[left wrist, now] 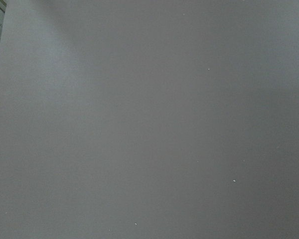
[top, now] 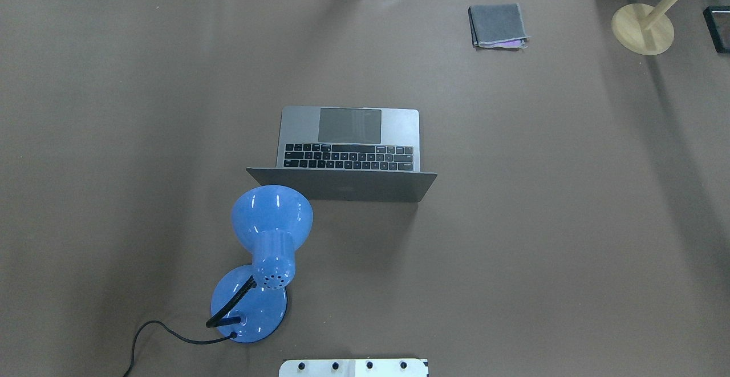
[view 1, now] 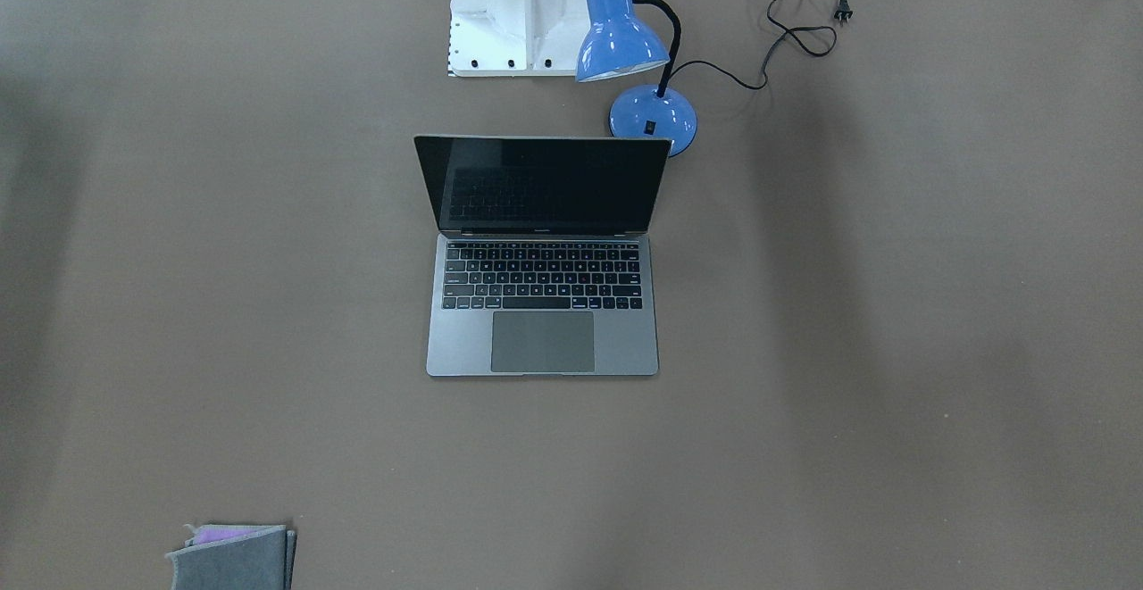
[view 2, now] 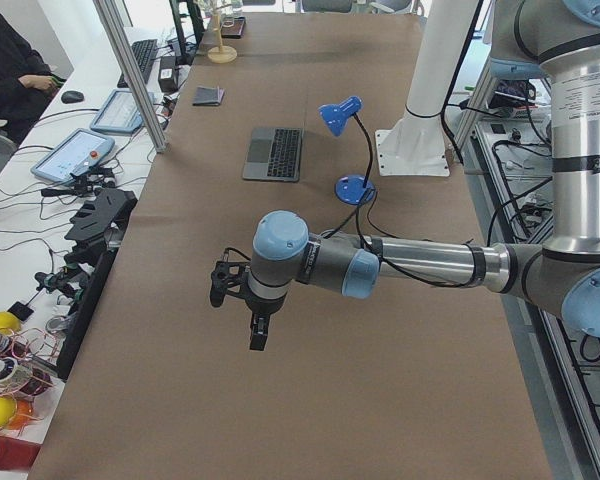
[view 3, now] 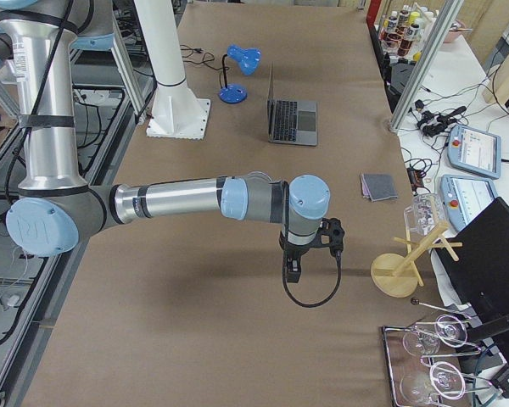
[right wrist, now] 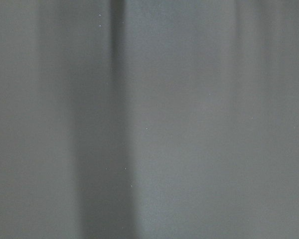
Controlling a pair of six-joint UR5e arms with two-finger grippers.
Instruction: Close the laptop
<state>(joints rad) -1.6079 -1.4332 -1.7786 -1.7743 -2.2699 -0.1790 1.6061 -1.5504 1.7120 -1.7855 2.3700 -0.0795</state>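
The laptop (view 1: 542,340) lies open at the middle of the brown table, space-grey with a black keyboard and a dark screen standing nearly upright. It also shows in the overhead view (top: 348,126), the exterior left view (view 2: 273,153) and the exterior right view (view 3: 293,119). My left gripper (view 2: 258,335) shows only in the exterior left view, hanging above bare table far from the laptop. My right gripper (view 3: 293,270) shows only in the exterior right view, also far from the laptop. I cannot tell whether either is open or shut. Both wrist views show only bare table.
A blue desk lamp (view 1: 625,37) stands just behind the laptop's lid on my left side, and its black cord (view 1: 795,32) trails across the table. A folded grey cloth (top: 497,25) and a wooden stand (top: 643,28) sit at the far right. The white robot base (view 1: 518,10) is behind the lamp.
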